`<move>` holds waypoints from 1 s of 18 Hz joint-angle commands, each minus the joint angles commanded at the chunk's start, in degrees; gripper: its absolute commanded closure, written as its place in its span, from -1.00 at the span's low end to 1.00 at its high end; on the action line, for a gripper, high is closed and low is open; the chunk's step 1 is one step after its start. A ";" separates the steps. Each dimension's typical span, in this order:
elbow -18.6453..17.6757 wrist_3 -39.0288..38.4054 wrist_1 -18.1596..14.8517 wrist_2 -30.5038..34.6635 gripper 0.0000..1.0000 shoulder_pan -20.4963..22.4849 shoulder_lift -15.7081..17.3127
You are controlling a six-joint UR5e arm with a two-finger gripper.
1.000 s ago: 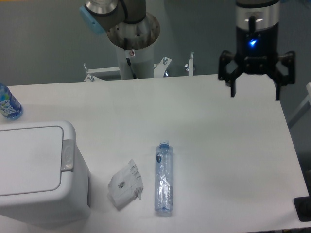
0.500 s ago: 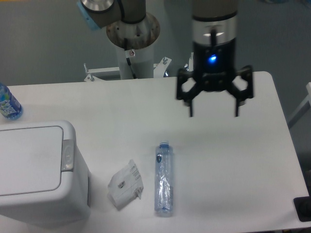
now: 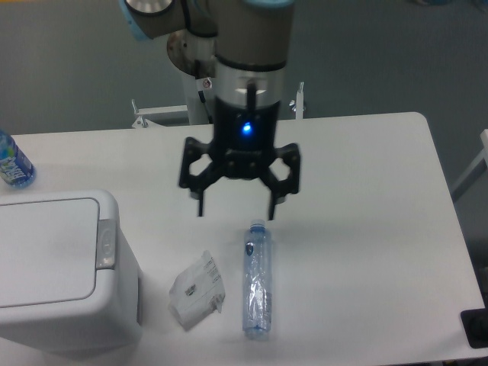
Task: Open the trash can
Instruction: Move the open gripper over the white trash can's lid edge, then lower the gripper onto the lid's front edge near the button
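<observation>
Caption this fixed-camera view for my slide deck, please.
Open gripper above the table, right of the closed trash can.

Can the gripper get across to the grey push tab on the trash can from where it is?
Probably yes. The open gripper hangs above bare table, and nothing stands between it and the grey tab on the trash can.

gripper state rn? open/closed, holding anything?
Gripper: jaws open, holding nothing, hanging above the table between the trash can and the clear bottle.
</observation>
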 joint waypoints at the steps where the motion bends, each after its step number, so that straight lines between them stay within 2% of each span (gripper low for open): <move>1: 0.00 -0.44 0.88 0.00 -1.00 -0.79 -0.35; 4: -0.35 -2.72 1.85 0.00 -1.00 -1.33 -1.06; 18: -0.97 -4.40 1.94 0.09 -1.00 -4.05 -3.26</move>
